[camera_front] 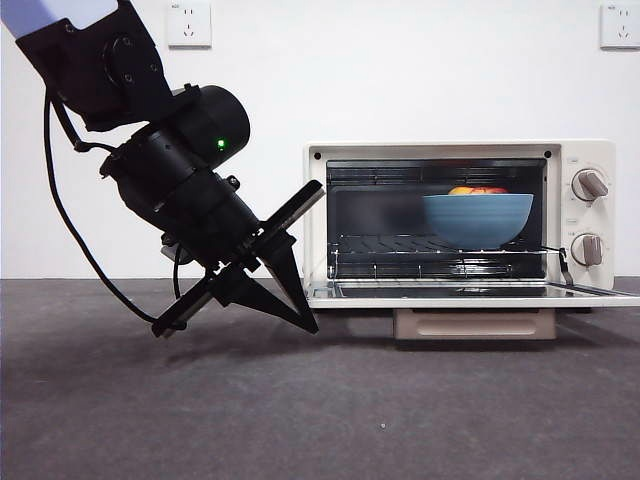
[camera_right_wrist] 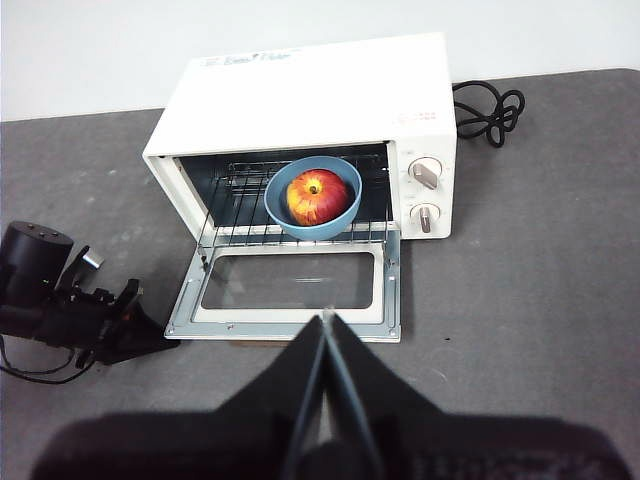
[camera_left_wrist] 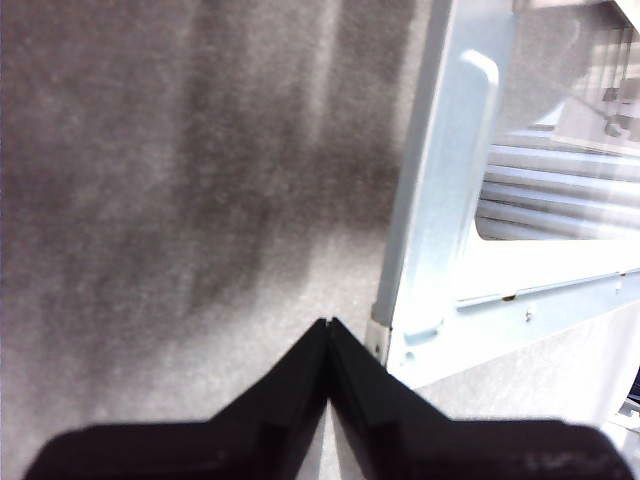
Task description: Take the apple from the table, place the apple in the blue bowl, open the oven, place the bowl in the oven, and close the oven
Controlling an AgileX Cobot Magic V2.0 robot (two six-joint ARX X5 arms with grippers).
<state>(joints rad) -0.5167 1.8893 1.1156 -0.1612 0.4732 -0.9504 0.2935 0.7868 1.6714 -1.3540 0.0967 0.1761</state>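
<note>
Oven [camera_front: 460,215] door [camera_right_wrist: 290,285] is flat down, fully open, and the blue bowl [camera_front: 478,218] sits inside on the wire rack [camera_right_wrist: 230,215], toward the knob side. Apple [camera_right_wrist: 317,196] is in the bowl, stem dimple up in the right wrist view; from the front only its top peeks over the rim. The tan handle [camera_front: 474,323] hangs under the front edge of the lowered door.

Left claw [camera_front: 308,325] is low at the door's corner farthest from the knobs, tips right at the table [camera_front: 300,420], arm slanting down from the upper corner of the front view w/ a green light on its housing. Jaws pinched together, holding nothing (the left wrist view shows the two black tips meeting, the door's pale metal corner just beside them).

Right claw [camera_right_wrist: 326,318] hangs high & back from the oven, looking down on the whole scene. Its jaws are closed to a point too, nothing between them.

Two grey knobs [camera_front: 588,185] on the front panel, black cord [camera_right_wrist: 485,105] coiled on the table beside the oven.
</note>
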